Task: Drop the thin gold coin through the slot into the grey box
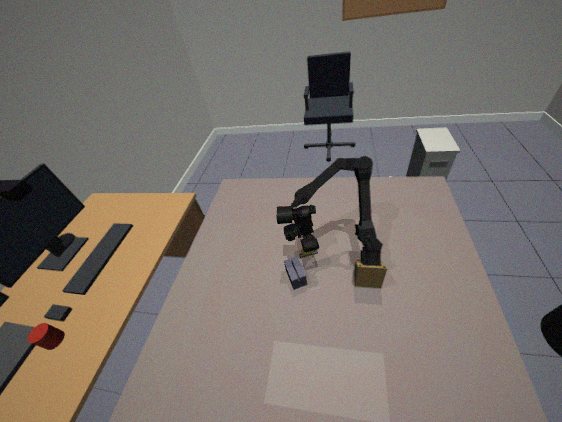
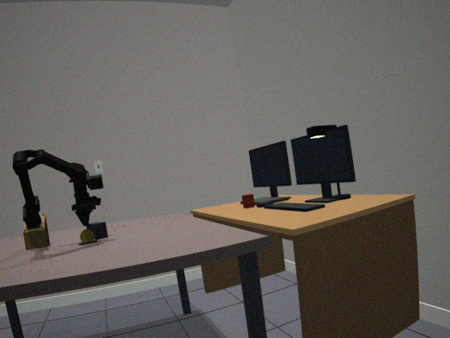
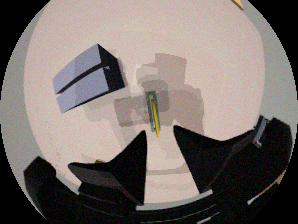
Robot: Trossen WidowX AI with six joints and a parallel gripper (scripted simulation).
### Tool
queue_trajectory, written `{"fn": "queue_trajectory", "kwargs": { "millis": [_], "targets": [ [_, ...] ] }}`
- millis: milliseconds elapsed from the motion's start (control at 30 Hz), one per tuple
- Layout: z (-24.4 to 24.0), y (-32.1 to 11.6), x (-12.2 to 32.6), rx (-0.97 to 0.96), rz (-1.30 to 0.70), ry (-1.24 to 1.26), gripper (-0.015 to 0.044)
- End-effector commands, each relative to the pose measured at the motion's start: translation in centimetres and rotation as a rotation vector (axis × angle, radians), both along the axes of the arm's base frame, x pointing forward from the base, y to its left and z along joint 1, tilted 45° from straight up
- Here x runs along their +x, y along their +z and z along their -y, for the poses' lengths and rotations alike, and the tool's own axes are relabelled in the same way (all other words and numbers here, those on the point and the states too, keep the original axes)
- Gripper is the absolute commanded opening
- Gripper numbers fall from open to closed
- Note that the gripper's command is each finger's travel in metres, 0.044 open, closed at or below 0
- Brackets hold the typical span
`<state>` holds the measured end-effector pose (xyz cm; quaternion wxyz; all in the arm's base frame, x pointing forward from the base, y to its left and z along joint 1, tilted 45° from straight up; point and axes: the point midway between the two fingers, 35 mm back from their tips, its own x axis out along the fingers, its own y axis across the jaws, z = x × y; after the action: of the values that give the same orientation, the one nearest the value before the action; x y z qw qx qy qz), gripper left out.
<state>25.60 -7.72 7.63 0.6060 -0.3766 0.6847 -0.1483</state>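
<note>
Coin first: the thin gold coin (image 3: 153, 113) stands on edge in its shallow dark-green holder (image 3: 150, 99) on the pale pinkish worktop (image 1: 320, 320), seen edge-on from the wrist view and lined up with the gap ahead of the fingers. The closed grey box (image 3: 88, 78) with the slot in its lid sits just beside it.

The black parallel-jaw gripper (image 3: 161, 151) is partly spread and pinches nothing; its fingertips hang just above the coin, apart from it.

Likely risk: if the descent is slightly off line, a fingertip could strike the coin's rim and tip it out of the holder, or clip the nearby box. A shallow pinch near the top edge could also let the coin swivel.

The arm arches up from its tan base block (image 1: 370, 274), elbow high, wrist pointing steeply downward.
</note>
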Motion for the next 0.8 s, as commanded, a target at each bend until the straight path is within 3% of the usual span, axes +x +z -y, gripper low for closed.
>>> {"fn": "queue_trajectory", "kwargs": {
  "millis": [0,767],
  "targets": [
    [0.5,-0.6,-0.1,-0.004,-0.009,0.000,0.0161],
    [3.0,-3.3,0.0,-0.004,-0.009,0.000,0.0161]
  ]
}}
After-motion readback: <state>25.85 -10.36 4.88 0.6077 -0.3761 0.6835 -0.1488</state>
